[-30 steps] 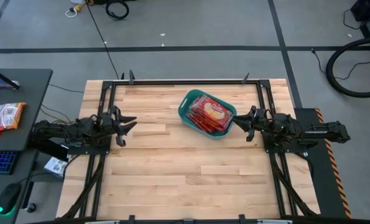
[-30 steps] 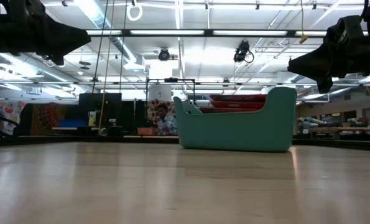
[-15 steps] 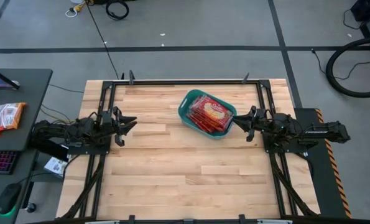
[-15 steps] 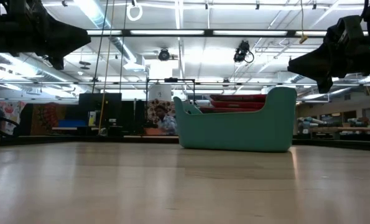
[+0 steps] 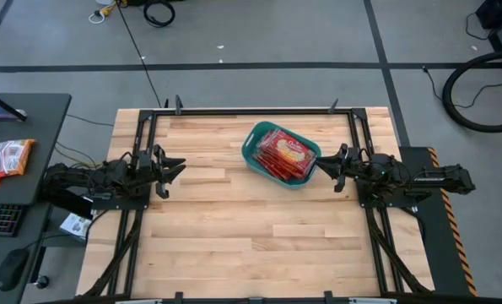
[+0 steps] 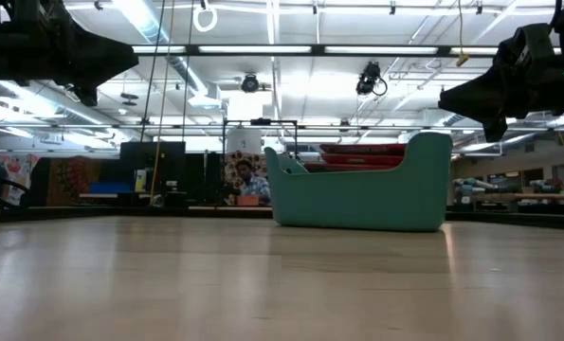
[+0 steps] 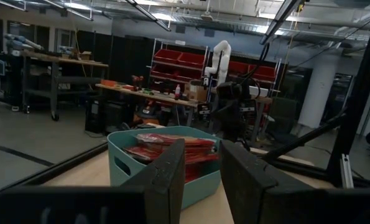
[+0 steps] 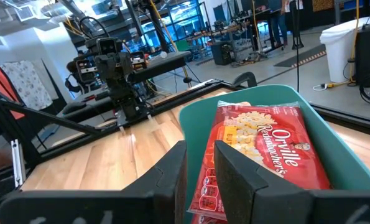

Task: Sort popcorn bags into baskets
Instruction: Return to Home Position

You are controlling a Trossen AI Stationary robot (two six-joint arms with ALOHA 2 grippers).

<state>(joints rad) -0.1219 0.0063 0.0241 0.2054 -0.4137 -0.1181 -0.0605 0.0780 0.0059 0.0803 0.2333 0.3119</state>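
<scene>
A teal basket (image 5: 252,145) stands on the wooden table, right of centre toward the far edge. Several red popcorn bags (image 5: 284,155) lie stacked flat inside it; their top shows above the rim in the low view (image 6: 357,149). My left gripper (image 5: 173,166) hovers at the table's left side, open, pointing level toward the basket (image 7: 129,163) with nothing between its fingers. My right gripper (image 5: 322,165) hovers just right of the basket, open and holding nothing, looking onto the top bag (image 8: 259,149).
Black frame rails (image 5: 141,143) run along the table's left, right and far edges. A desk (image 5: 31,110) at the left holds a keyboard, a mouse and an orange packet (image 5: 6,158). Bare wood lies in front of the basket. A person (image 6: 248,180) sits far behind the table.
My left gripper has rolled a little about its own pointing line while staying in place. The basket, the bags and my right gripper have kept still.
</scene>
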